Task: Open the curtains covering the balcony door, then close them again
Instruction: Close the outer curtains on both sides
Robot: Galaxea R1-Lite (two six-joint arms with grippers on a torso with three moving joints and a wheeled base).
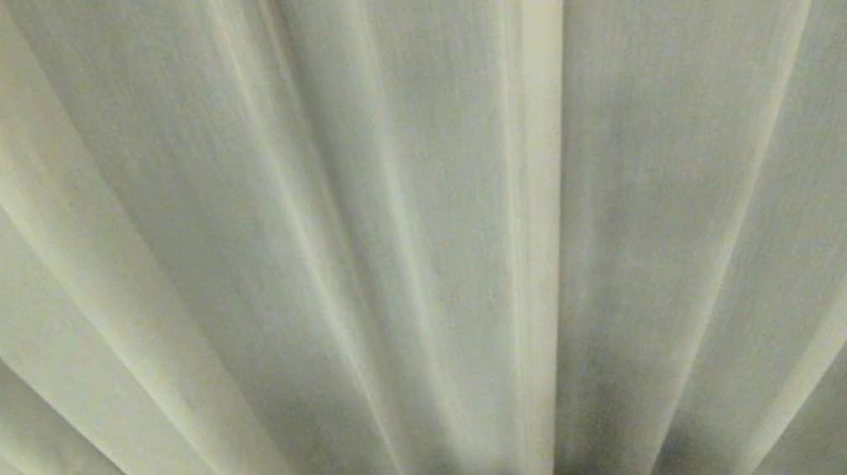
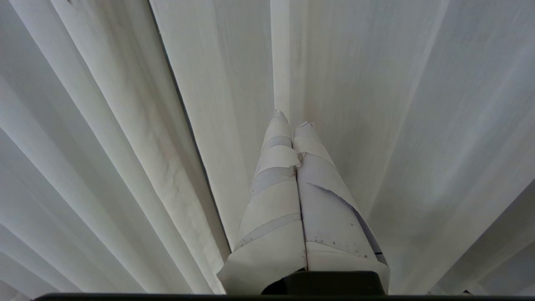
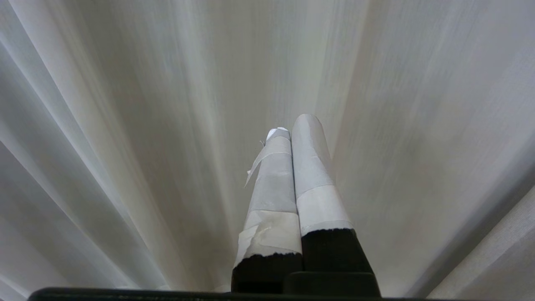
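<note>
On my left, the left gripper (image 2: 292, 121) points at the curtains (image 1: 416, 188) with its taped fingers pressed together, nothing between them. The cream fabric fills my head view from edge to edge, drawn across the door, which I cannot see behind it. A thicker vertical fold (image 1: 544, 193) near the middle looks like a panel's edge; I judge that the place to take hold. The cloth looks light, soft and likely to slip, so I'd pinch a gathered pleat. On my right, the right gripper (image 3: 294, 125) is likewise closed and empty, facing the pleats.
</note>
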